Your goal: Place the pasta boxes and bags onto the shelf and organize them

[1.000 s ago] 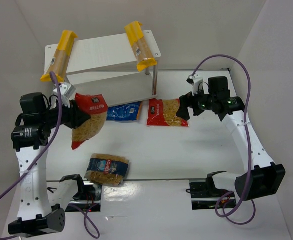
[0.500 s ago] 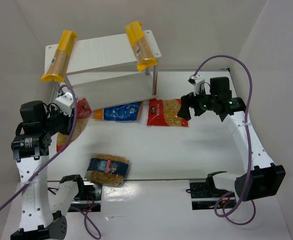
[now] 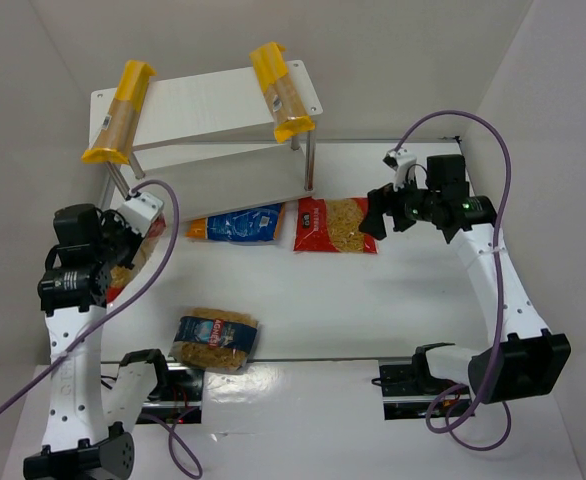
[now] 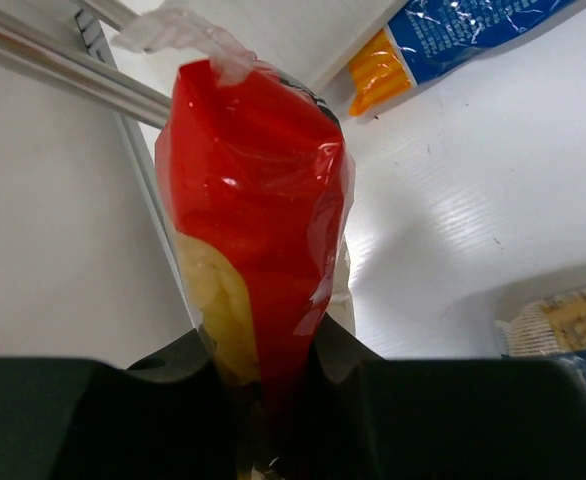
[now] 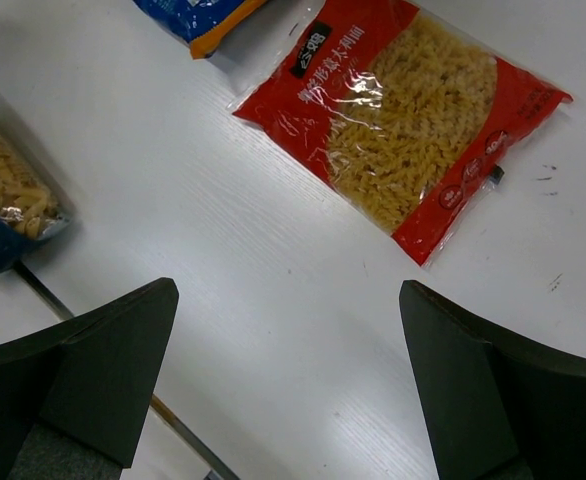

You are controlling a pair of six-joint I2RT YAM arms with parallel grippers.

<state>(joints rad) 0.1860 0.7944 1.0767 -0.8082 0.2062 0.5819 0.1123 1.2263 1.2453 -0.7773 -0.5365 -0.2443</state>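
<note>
Your left pincer [image 4: 273,380] is pinching the red-topped bag [image 4: 253,200] at the left of the top view, just beside the shelf [image 3: 213,100] legs. Steer clear of those legs, level the bag, then slide it onto the lower board. Your right pincer [image 5: 285,330] hangs spread and holds nothing.

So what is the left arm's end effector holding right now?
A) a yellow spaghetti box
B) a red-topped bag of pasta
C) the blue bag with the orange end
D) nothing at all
B: in the left wrist view the left end effector is pinched shut on the red-topped bag, which sticks out from its grip.
</note>
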